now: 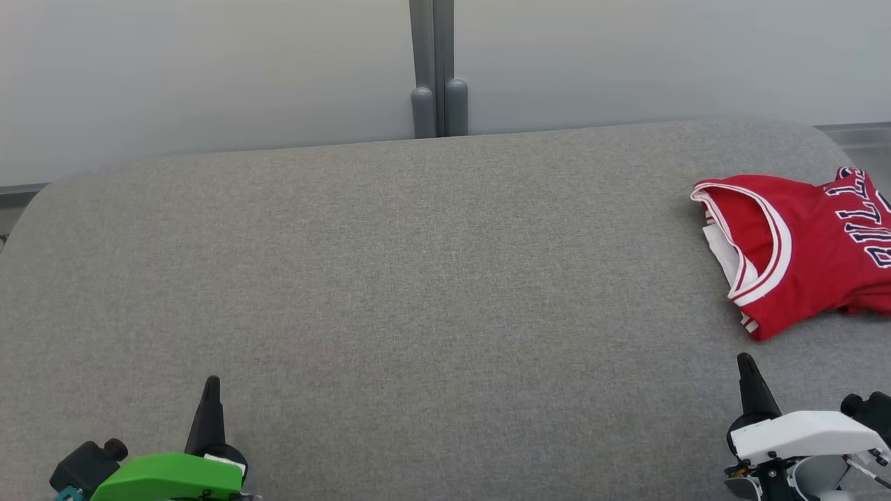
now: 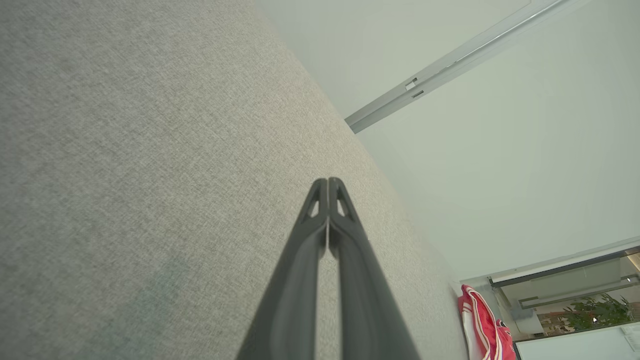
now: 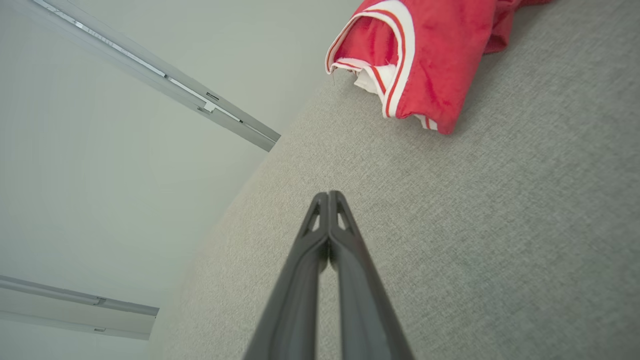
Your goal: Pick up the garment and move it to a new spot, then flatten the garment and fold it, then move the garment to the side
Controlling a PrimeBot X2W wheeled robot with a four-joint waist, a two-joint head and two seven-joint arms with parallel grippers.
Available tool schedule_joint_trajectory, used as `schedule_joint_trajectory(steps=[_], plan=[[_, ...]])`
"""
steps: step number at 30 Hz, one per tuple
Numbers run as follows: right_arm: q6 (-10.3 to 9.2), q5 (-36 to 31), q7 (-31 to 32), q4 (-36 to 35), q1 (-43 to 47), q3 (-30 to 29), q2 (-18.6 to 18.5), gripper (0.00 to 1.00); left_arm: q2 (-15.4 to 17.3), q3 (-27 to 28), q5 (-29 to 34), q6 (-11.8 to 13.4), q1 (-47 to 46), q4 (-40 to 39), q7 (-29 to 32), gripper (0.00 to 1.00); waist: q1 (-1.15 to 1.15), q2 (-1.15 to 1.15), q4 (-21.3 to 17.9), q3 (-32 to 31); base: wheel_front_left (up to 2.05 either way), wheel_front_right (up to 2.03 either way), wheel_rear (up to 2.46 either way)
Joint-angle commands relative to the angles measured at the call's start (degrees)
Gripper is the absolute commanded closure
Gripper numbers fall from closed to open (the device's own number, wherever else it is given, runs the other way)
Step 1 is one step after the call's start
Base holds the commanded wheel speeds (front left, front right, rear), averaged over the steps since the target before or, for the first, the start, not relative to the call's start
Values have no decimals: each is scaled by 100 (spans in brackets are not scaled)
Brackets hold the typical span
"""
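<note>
Grey fabric-covered counter (image 1: 390,278), broad, rounded at the far corners. Pale wall panels behind it, joined by a grey post (image 1: 437,69). Garment (image 1: 800,250): a red sleeveless jersey with white-and-red banded trim and dark lettering edged in white. It lies bunched on the right side of the counter, toward the far edge, and runs off the right border of the head view. A trimmed opening faces left, with a bit of white inner fabric showing in it. Left fingers (image 1: 207,417) rise at the near left from a green wrist housing (image 1: 167,476). They are pressed together tip to tip, holding nothing, over bare fabric and well apart from the jersey. Right fingers (image 1: 755,396) rise at the near right from a white housing (image 1: 807,431). They too are closed flat against each other and empty. They point toward the jersey's near hem, near it but not touching. Left wrist view catches green plants (image 2: 595,310) beyond the jersey.
</note>
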Motion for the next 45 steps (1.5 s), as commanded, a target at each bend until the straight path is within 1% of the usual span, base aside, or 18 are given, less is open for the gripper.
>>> schedule_joint_trajectory(steps=[1,14,45], plan=[[-3,184,39,-83,-127,-8,-42,100,24,45,-173,4,-154,-86,42,100,0,0,0,1,0,0,0],[-3,1097,255,-108,-230,-11,-48,100,26,128,-929,5,-262,-163,250,100,0,0,-6,16,0,0,0],[-3,2841,663,-155,-425,-15,-59,100,31,295,-2357,8,-455,-309,658,100,0,0,-19,50,0,0,0]])
